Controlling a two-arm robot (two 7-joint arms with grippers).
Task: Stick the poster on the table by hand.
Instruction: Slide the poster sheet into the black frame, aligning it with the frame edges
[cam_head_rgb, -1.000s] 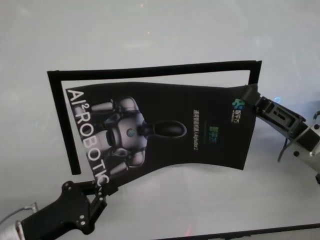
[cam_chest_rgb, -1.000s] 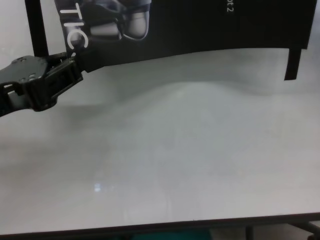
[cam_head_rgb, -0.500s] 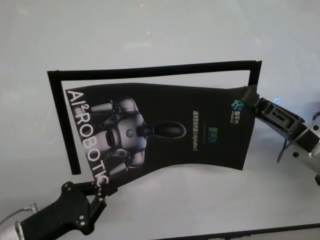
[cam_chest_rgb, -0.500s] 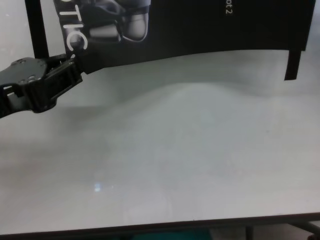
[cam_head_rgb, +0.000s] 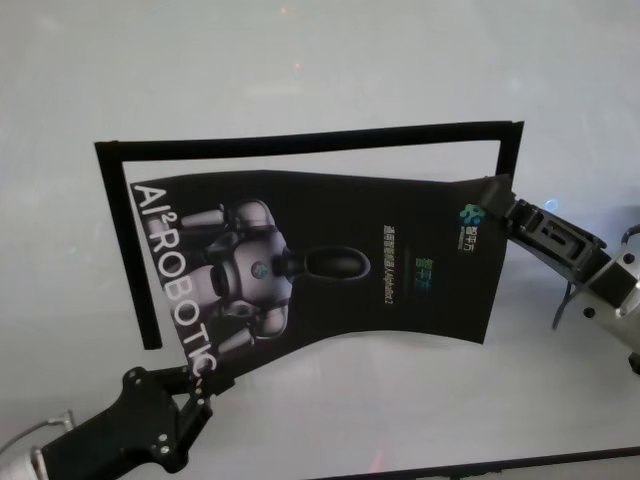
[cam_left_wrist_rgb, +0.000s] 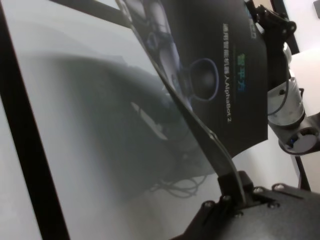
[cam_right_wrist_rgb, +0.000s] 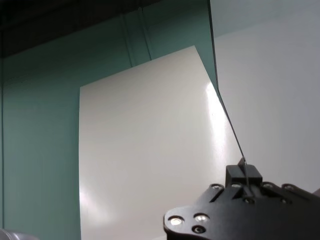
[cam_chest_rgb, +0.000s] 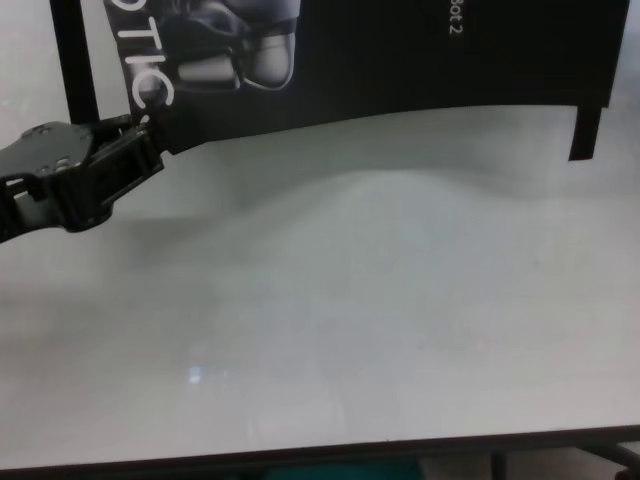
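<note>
The poster, black with a grey-white robot picture and white letters, hangs bowed just above the table. My left gripper is shut on the poster's near left corner, below the letters. My right gripper is shut on its far right corner, by the small logo. In the chest view the left gripper pinches the poster under "OTIC". The left wrist view shows the poster edge-on, rising from the left gripper over its shadow. In the right wrist view the right gripper clamps the poster edge.
Narrow black strips lie flat on the table as a partial frame: a long one along the far side, one down the left, and one down the right, mostly hidden by the poster. The table's dark front edge runs close to me.
Both grippers have drawn the poster slightly toward me. Its far edge now sits farther from the far strip, and the letters show lower in the chest view.
</note>
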